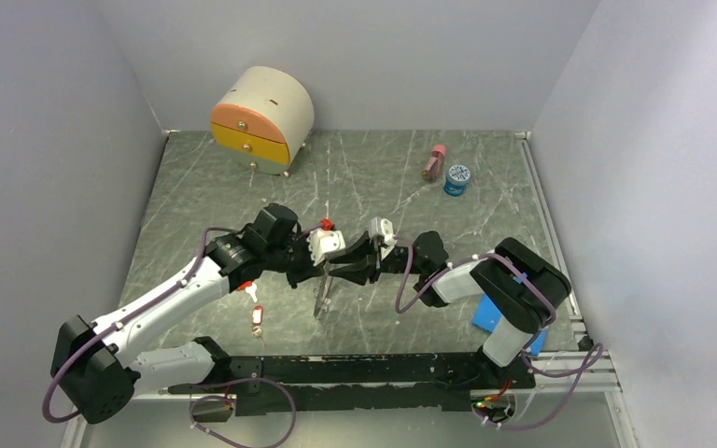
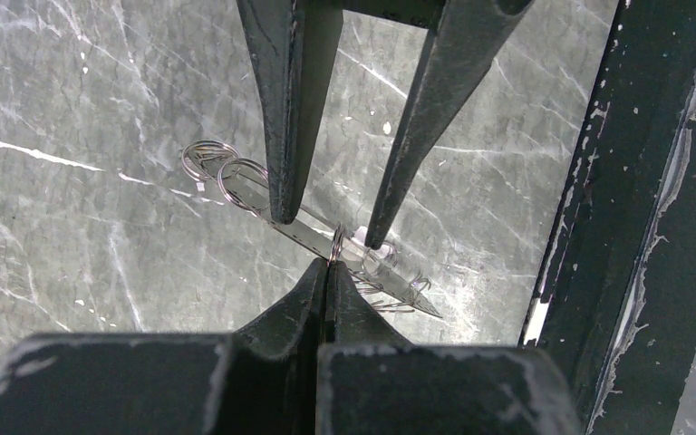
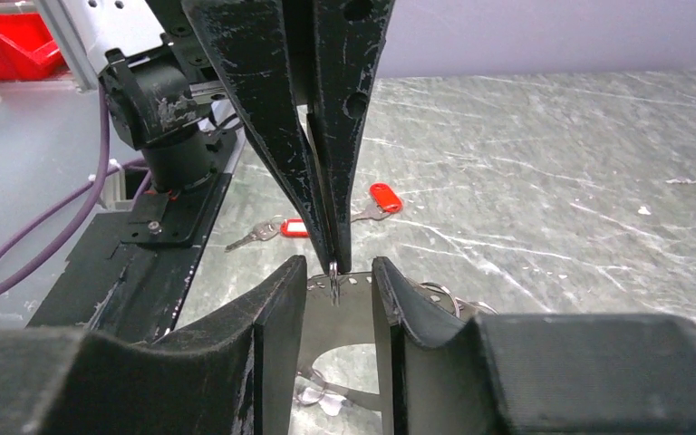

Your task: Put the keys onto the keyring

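Keyring [image 2: 313, 237], a flat pale metal strip with several small wire rings on it, hanging over the table [image 1: 383, 177] well in front of the drawer chest [image 1: 261, 117], toward the arm bases and a little to its right. Pinched at one small ring by the left gripper [image 2: 329, 269], jaws fully clenched on the wire. Right gripper [image 3: 337, 265] facing it tip to tip, jaws parted, nothing clamped between them; touching the strip or not, impossible to tell. Left arm [image 1: 163, 303] reaching out long from its base, wrist bent toward the right. Right arm [image 1: 513, 280] more folded, elbow out to the right, wrist turned inward. In the top view: part of the strip hanging below both grippers, lower end close to the table, contact unclear. Only in the left wrist view: both right fingertips set along the strip, one on each side of the pinched ring. In the right wrist and top views: metal blades of two keys [image 3: 294, 227] with red tags, lying flat in front of the chest, nearer the bases than the keyring and apart from it. Pink bottle [image 1: 434, 162] and blue-lidded jar [image 1: 456, 178] well to the right of the chest, near the back wall. Wide bare stretch of table between chest and grippers. Walls close at left, back and right, with a metal rail [image 1: 546, 224] along the right edge.
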`<control>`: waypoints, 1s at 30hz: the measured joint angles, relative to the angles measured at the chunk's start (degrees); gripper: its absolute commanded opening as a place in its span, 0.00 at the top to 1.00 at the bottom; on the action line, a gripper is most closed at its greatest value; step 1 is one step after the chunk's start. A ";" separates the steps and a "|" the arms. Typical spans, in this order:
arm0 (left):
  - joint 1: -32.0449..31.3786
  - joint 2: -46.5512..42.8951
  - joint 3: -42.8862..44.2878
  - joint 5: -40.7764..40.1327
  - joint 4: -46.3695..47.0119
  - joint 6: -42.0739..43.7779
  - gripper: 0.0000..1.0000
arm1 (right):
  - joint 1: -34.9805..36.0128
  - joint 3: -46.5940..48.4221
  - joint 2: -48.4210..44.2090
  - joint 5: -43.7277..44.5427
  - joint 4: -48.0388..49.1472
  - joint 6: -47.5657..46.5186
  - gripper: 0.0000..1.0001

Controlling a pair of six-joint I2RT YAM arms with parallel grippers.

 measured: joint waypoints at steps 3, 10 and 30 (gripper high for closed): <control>0.00 -0.31 -0.35 0.28 0.26 0.11 0.97 | 0.00 0.00 1.20 0.00 1.33 0.85 0.66; 0.00 -0.31 -0.35 0.48 0.44 0.20 0.97 | 0.00 0.13 1.57 -0.26 0.13 0.39 0.70; 0.02 -0.85 -1.22 0.11 3.32 -3.43 0.57 | 0.31 2.36 1.55 -2.71 -7.02 -1.84 1.00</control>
